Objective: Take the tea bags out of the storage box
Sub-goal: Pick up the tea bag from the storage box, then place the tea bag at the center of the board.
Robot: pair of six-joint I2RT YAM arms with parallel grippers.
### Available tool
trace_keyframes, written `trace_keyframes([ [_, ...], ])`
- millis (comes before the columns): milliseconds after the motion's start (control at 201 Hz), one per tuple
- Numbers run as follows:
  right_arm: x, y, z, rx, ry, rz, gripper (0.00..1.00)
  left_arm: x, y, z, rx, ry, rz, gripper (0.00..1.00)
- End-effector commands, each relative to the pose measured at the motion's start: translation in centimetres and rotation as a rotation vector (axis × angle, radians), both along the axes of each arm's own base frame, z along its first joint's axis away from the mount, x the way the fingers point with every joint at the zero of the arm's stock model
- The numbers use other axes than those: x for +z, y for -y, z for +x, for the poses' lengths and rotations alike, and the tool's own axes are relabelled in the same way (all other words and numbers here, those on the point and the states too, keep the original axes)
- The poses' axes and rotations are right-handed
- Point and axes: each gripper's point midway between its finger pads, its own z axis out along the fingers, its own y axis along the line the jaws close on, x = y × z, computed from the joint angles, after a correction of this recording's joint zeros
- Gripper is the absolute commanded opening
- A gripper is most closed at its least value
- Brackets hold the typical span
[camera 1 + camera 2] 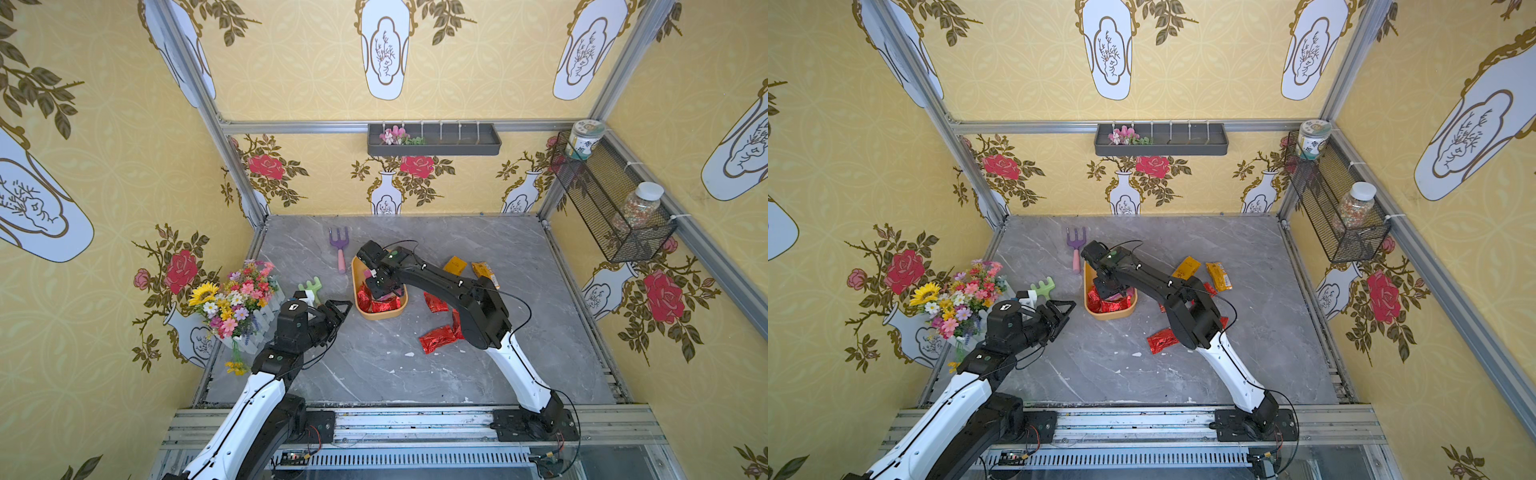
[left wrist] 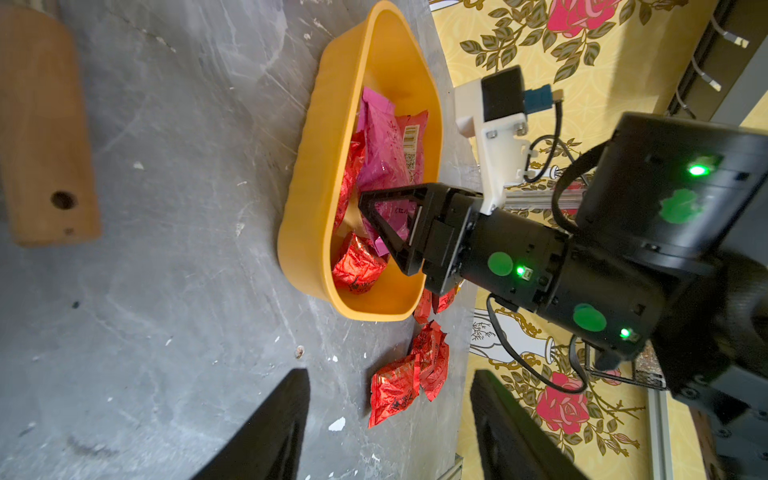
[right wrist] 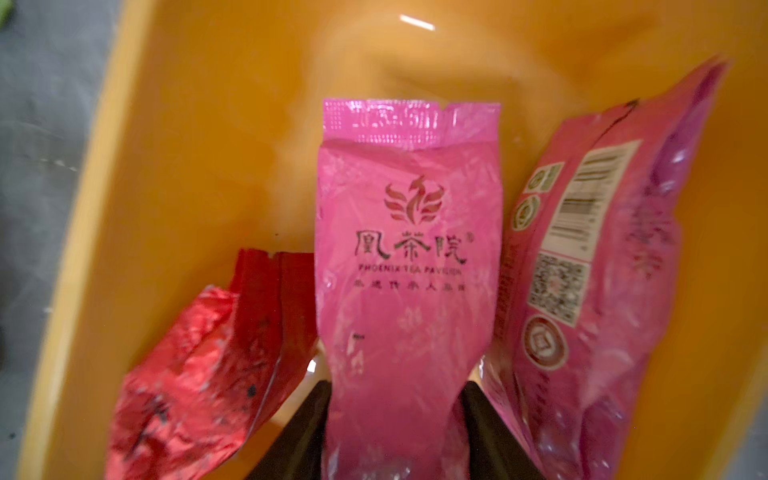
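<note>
The yellow-orange storage box (image 1: 376,316) (image 1: 1108,316) sits mid-table. My right gripper (image 1: 384,291) (image 3: 395,390) reaches down into it, its fingers pressed on both sides of a magenta-pink tea bag (image 3: 407,249), which is pinched narrow between them. A second pink tea bag (image 3: 582,270) leans on the box wall, and red tea bags (image 3: 208,353) (image 1: 382,306) lie inside. More red tea bags (image 1: 436,338) and two orange-yellow ones (image 1: 455,264) lie on the table right of the box. My left gripper (image 1: 343,309) (image 2: 390,374) hovers open and empty just left of the box.
A purple toy fork (image 1: 340,245) lies behind the box and a green toy tool (image 1: 311,286) to its left. A flower bouquet (image 1: 237,299) stands at the left edge. The grey wall trough (image 1: 434,139) and a mesh basket (image 1: 611,203) holding jars hang on the walls.
</note>
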Motion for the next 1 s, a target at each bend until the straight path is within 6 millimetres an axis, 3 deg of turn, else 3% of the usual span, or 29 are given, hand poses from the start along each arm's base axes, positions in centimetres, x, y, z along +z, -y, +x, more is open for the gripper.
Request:
trace_keyframes([
  [0,2.2,-0.4,0.0,-0.009,0.025,0.05,0.5,0.9,0.4,0.3,-0.023,0.028,-0.006,0.66],
  [224,6.0,1.2,-0.1,-0.036,0.062,0.1,0.49,1.6,1.9,1.0,-0.052,0.045,-0.016,0.66],
  [428,8.8,5.8,-0.3,-0.115,0.088,0.15,0.48,2.3,5.3,2.1,-0.123,0.054,-0.005,0.66],
  [543,9.4,10.7,-0.2,-0.195,0.096,0.16,0.48,2.8,7.2,2.9,-0.158,0.069,-0.018,0.65],
  [622,9.4,14.8,-0.1,-0.267,0.094,0.165,0.48,3.0,9.6,2.7,-0.221,0.072,-0.023,0.65],
  [891,5.2,29.5,-1.8,-0.617,0.023,0.178,0.47,3.3,14.5,3.3,-0.326,0.082,-0.044,0.64],
  [991,3.6,33.5,-2.8,-0.733,0.008,0.185,0.47,3.2,15.2,3.5,-0.346,0.079,-0.053,0.64],
])
